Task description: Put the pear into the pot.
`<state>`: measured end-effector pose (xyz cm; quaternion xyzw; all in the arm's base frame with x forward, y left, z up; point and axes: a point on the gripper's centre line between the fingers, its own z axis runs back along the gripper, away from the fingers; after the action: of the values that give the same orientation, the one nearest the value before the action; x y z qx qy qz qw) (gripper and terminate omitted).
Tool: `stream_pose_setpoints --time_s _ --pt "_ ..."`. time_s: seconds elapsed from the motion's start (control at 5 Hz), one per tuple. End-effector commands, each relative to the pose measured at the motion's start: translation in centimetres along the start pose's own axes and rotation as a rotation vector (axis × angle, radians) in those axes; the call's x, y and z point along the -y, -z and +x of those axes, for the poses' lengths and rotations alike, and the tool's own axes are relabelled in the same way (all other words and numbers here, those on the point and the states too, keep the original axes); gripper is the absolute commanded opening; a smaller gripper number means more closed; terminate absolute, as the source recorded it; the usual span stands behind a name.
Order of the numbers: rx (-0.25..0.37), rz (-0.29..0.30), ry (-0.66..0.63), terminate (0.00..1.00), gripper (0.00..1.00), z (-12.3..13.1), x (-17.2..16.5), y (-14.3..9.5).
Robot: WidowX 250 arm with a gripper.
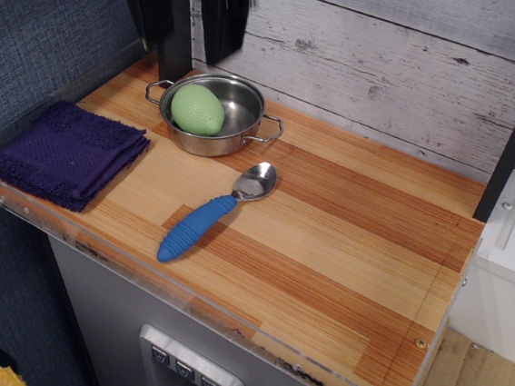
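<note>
The pale green pear (pixel 197 109) lies inside the small steel pot (pixel 247 110), toward its left side. The pot stands at the back left of the wooden counter, its two loop handles pointing left-back and right-front. My gripper (pixel 182 44) hangs high above the pot at the top edge of the view, dark and motion-blurred. Its two black fingers (pixel 224 21) are spread apart and hold nothing, so it looks open. It touches neither pot nor pear.
A spoon with a blue ribbed handle (pixel 198 227) lies in front of the pot. A folded purple cloth (pixel 68 152) sits at the left edge. A black post (pixel 173 48) stands behind the pot against the grey plank wall. Clear acrylic rims line the counter.
</note>
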<state>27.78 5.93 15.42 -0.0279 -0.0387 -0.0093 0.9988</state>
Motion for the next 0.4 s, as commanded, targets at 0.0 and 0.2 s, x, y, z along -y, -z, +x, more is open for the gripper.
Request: stream_pose_setpoints --time_s 0.0,0.2 --pt "0.052 0.017 -0.002 0.00 1.00 0.07 1.52 0.84" --pt "0.050 0.012 0.056 0.00 1.00 0.17 1.68 0.56"
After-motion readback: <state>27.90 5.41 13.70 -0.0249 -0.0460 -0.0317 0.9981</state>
